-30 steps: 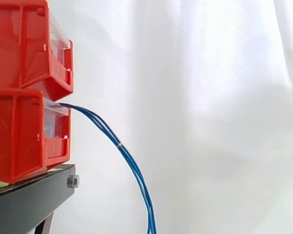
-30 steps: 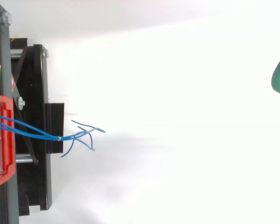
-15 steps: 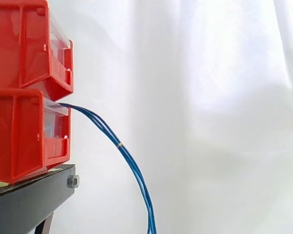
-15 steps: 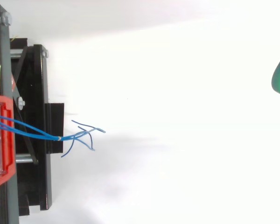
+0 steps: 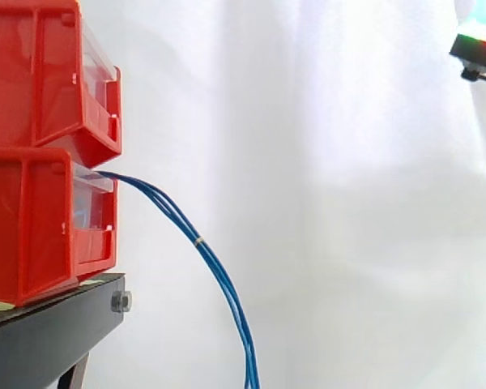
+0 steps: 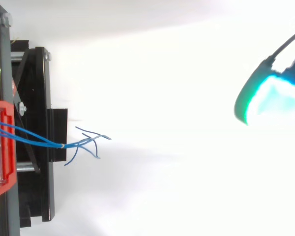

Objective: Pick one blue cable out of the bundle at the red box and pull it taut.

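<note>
The hand (image 6: 265,98), grip impossible to tell, is hovering well apart from the blue cables (image 5: 198,241), which are hanging bunched together.

Bright, even light; white curtain (image 5: 348,203) near overexposed; soft grey shadow beside blue cables (image 6: 60,145), top view.

My side camera sits beside the work, about level with the red bins (image 5: 32,219) on the black stand (image 5: 49,336), close in, facing across them to the white curtain (image 5: 348,211). The top camera looks straight down, with the bins at its left edge and a wider stretch in frame. Both share the bin fronts, the blue cables (image 5: 220,279) and what is probably my hand (image 6: 268,98) at the right.
</note>
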Available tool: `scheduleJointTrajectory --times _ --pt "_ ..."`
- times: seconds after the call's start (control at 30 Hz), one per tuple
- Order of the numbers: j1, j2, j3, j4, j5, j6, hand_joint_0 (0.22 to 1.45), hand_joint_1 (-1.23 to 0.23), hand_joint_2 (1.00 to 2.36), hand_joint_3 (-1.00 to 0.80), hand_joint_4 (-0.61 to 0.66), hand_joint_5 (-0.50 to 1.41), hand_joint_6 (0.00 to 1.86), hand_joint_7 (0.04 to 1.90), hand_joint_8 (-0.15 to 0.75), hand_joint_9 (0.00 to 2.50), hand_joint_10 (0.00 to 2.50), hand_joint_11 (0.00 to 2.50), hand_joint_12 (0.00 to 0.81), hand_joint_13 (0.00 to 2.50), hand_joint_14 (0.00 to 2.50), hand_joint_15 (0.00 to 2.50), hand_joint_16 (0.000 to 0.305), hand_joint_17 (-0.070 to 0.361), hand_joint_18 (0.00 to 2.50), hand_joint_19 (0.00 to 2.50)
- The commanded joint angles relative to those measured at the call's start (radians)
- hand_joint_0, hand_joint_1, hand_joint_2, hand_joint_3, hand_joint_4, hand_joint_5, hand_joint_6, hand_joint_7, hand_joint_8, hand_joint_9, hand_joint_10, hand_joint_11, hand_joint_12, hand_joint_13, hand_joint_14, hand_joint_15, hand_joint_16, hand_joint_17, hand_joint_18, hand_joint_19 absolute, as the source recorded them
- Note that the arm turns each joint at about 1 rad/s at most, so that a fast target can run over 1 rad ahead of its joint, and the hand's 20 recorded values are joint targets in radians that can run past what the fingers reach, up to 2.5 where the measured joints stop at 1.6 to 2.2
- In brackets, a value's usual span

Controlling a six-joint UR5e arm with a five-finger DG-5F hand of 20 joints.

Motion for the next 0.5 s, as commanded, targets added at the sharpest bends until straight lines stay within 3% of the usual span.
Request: scheduleJointTrajectory --times 0.0,0.2,0.3,0.47 --pt "0.010 -0.023 0.000 0.017 0.000 0.002 0.42 -0.63 1.00 -0.50 0.24 -0.23 0.50 0.66 0.335 0.31 0.00 0.13 0.411 0.43 0.01 0.21 0.066 0.149 0.45 0.29" --pt "0.020 -0.081 0.000 0.088 0.000 0.003 0.42 -0.70 1.00 -0.50 0.24 -0.23 0.50 0.66 0.331 0.32 0.00 0.14 0.410 0.43 0.01 0.22 0.066 0.149 0.45 0.31" --pt "0.025 -0.110 0.000 0.112 -0.002 0.000 0.44 -0.80 1.00 -0.50 0.24 -0.22 0.50 0.68 0.320 0.30 0.00 0.17 0.408 0.37 0.01 0.21 0.064 0.143 0.41 0.29" --pt "0.031 -0.144 0.000 0.160 -0.002 0.003 0.48 -0.89 1.00 -0.50 0.20 -0.21 0.50 0.71 0.290 0.20 0.00 0.19 0.399 0.18 0.01 0.16 0.061 0.137 0.22 0.23"
